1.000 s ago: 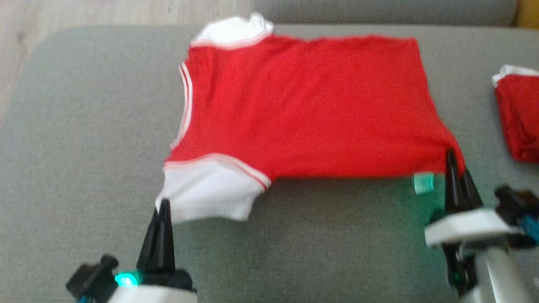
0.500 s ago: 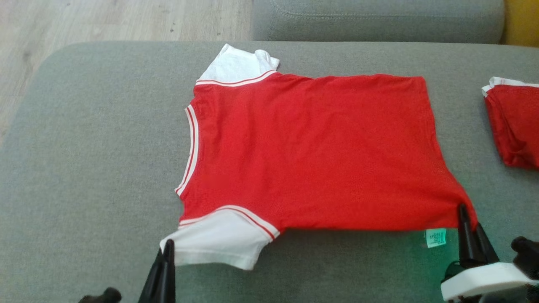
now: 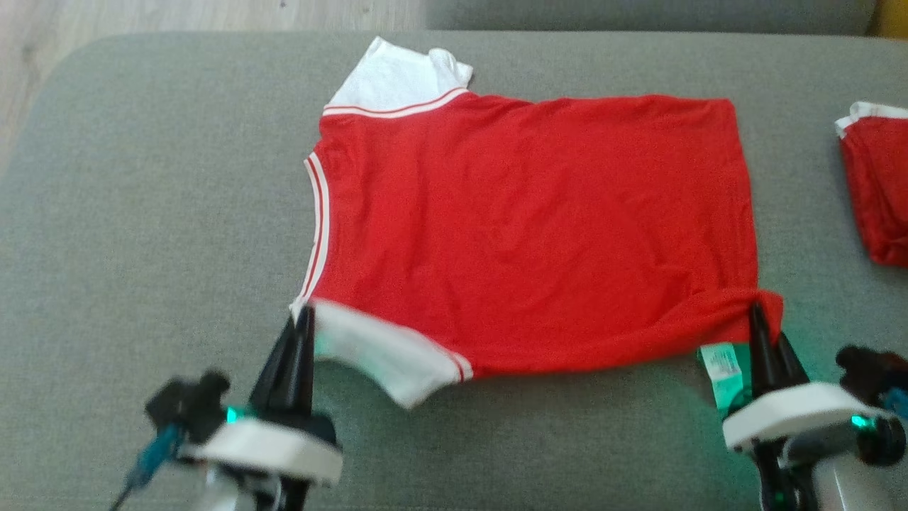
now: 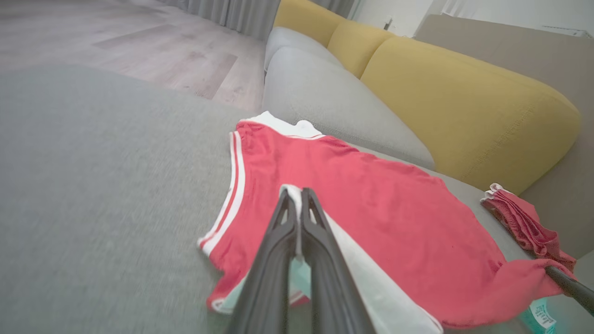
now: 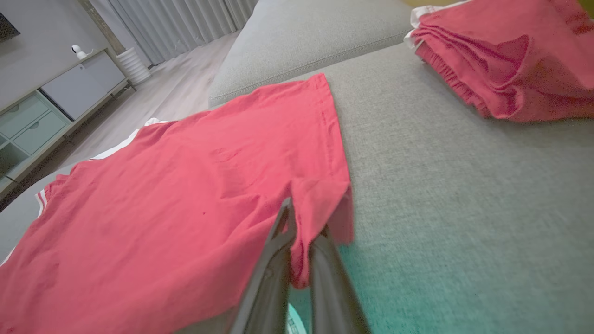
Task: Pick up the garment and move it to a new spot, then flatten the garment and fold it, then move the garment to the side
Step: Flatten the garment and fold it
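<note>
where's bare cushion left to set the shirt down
Widest bare patch: grey cushion left of the red shirt, out to its rounded edge. A narrower strip runs along the shirt's near edge. Crowded right: a slim gap before the folded red garment.

Soft, even daylight, no hard shadows. A green glow tints the cushion (image 3: pixel 674 419) beside the right pincer (image 3: pixel 765 323). The shirt (image 3: pixel 525 227) looks slightly blurred; wrist views smear towards their edges.

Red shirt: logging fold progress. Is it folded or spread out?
Spread out, not folded: the red shirt lies open on the grey cushion, both white sleeves showing, near edge pinched by left gripper and right gripper.
</note>
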Tool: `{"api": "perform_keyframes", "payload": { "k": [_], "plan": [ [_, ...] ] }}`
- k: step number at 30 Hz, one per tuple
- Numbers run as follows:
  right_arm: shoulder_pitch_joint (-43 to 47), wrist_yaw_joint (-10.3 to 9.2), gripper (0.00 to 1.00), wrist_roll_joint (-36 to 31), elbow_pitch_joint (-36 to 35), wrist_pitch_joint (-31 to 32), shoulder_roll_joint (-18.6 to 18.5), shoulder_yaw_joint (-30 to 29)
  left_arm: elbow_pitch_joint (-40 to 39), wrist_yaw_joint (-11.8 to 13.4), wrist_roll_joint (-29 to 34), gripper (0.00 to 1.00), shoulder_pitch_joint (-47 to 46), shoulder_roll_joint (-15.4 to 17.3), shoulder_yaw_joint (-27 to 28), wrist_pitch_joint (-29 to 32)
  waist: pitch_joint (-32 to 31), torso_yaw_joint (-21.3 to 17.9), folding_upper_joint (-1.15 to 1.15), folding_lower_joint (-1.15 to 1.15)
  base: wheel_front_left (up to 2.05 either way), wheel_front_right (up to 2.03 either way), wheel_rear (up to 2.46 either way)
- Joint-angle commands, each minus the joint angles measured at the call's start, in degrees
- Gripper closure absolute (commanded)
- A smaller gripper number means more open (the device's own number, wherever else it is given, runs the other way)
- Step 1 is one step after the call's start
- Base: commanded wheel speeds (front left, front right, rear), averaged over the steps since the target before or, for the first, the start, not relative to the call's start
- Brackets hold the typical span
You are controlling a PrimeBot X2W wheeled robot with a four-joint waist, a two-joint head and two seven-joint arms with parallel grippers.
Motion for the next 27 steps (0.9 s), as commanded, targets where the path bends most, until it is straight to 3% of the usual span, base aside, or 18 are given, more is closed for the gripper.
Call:
{"api": "perform_keyframes", "payload": {
  "k": [1,16,17,18,19,21,22,23,27],
  "plan": [
    [-3.94,0.37,1.00,0.27,-0.73,-0.25,-0.47,1.41,0.22,-0.87,1.08,1.00,-6.07,0.09,1.37,-0.71,1.20,-0.13,0.00,-0.01,0.00,0.00,0.00],
    [-17.26,0.37,1.00,-2.04,8.91,-0.74,-0.47,1.63,19.02,-5.04,2.89,1.00,-24.51,-1.59,1.95,-5.57,4.93,-2.23,0.00,-0.01,0.00,0.00,0.00],
    [-17.79,0.37,0.73,-2.06,9.38,-0.87,-0.47,1.82,20.09,-5.11,2.84,1.00,-24.95,-1.80,2.10,-6.00,4.90,-2.35,0.00,-0.01,0.00,0.00,0.00],
    [-18.31,0.37,0.04,-2.10,9.81,-1.03,-0.47,2.20,21.13,-5.20,2.78,1.00,-25.33,-2.02,2.21,-6.37,4.84,-2.44,0.00,-0.01,0.00,0.00,0.00],
    [-18.90,0.37,0.00,-1.97,10.05,-1.50,-0.47,2.57,22.08,-5.27,2.74,1.00,-25.69,-2.26,2.30,-6.72,4.80,-2.53,0.00,-0.01,0.00,0.00,0.00],
    [-20.07,0.37,0.00,-1.20,10.53,-2.22,-0.47,3.66,23.67,-5.38,2.43,0.53,-26.26,-2.84,2.79,-7.44,4.71,-2.71,0.00,-0.01,0.00,0.00,0.00],
    [-20.66,0.37,0.00,-0.73,10.83,-2.46,-0.47,4.15,24.30,-5.43,2.25,0.11,-26.45,-3.09,3.13,-7.77,4.67,-2.83,0.00,-0.01,0.00,0.00,0.00],
    [-21.31,0.37,0.00,-0.50,11.15,-2.74,-0.47,4.49,24.85,-5.45,2.09,0.00,-26.58,-3.29,3.50,-8.06,4.63,-2.97,0.00,-0.01,0.00,0.00,0.00],
    [-23.57,0.37,0.00,-0.14,12.44,-3.58,-0.47,5.27,26.14,-5.80,1.67,0.00,-26.57,-3.77,4.60,-8.74,4.39,-3.21,0.00,-0.01,0.00,0.00,0.00]
  ]
}}
